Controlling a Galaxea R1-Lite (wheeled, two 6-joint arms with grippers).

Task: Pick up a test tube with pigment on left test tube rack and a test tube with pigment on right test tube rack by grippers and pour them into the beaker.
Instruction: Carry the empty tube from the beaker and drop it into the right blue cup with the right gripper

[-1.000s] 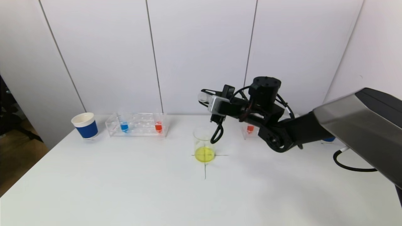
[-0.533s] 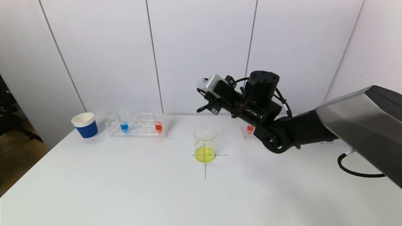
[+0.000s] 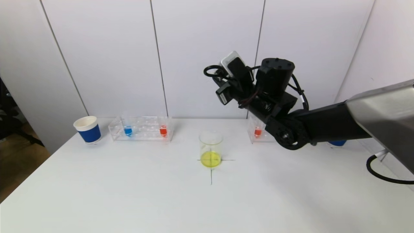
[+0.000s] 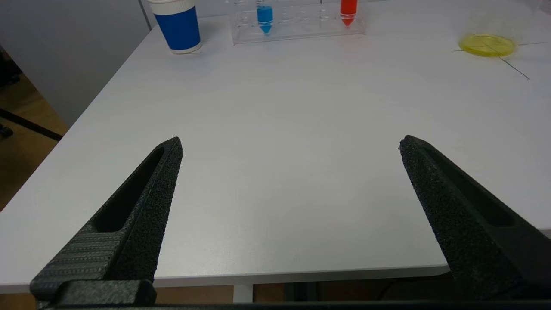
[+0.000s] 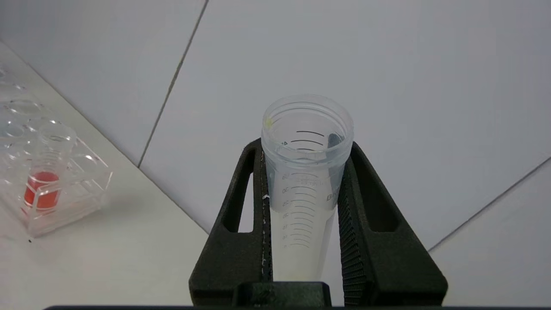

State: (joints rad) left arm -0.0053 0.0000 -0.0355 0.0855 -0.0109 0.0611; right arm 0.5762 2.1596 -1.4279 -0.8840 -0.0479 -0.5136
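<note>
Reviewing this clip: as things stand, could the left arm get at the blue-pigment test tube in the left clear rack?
Probably yes. The left gripper is open and empty above the near table edge, and only bare white table lies between it and the blue-pigment test tube. The right gripper, holding an emptied clear test tube, is raised well aside.

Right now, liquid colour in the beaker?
Yellow, pooled in the beaker; head view shows it best.

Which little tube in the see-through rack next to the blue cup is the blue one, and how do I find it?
Start at the blue paper cup at the table's far left corner; the clear left test tube rack sits right beside it. The blue test tube stands at the rack's end nearest the cup. Its only coloured neighbour, the red test tube, stands at the opposite end.
</note>
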